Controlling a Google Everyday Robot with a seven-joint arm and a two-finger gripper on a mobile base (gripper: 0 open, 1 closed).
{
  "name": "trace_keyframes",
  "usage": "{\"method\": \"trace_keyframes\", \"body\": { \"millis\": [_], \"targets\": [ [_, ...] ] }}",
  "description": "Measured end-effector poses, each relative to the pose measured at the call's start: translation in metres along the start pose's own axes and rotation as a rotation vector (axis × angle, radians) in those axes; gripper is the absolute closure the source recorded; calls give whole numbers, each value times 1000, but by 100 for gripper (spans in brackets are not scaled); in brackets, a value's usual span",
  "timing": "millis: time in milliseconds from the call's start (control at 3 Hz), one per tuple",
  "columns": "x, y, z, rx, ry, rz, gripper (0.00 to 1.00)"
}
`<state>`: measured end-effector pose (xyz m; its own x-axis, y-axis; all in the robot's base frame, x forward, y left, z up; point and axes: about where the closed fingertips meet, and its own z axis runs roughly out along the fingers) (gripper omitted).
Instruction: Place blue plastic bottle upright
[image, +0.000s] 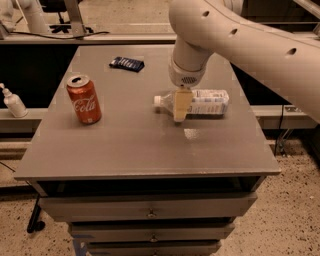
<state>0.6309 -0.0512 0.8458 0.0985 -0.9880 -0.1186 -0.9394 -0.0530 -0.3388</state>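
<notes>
The blue plastic bottle (209, 102) lies on its side on the grey table (125, 145), right of centre, with its white cap (158, 100) pointing left. My gripper (180, 115) hangs from the white arm (240, 35) and points down over the bottle's neck, covering it from this view. Its tip is level with the near side of the bottle, close to the tabletop. I cannot tell whether it touches the bottle.
A red Coca-Cola can (84, 99) stands upright at the left of the table. A dark flat packet (127, 63) lies at the back. A small white pump bottle (13, 102) stands on a ledge off the table's left side. Drawers sit under the tabletop.
</notes>
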Motion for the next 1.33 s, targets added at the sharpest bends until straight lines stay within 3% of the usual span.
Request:
{"method": "trace_keyframes", "body": {
  "millis": [1000,1333],
  "targets": [
    [11,-1,-7,-47,43,-16,86],
    [8,-7,-24,-48,-18,6,100]
  ]
}}
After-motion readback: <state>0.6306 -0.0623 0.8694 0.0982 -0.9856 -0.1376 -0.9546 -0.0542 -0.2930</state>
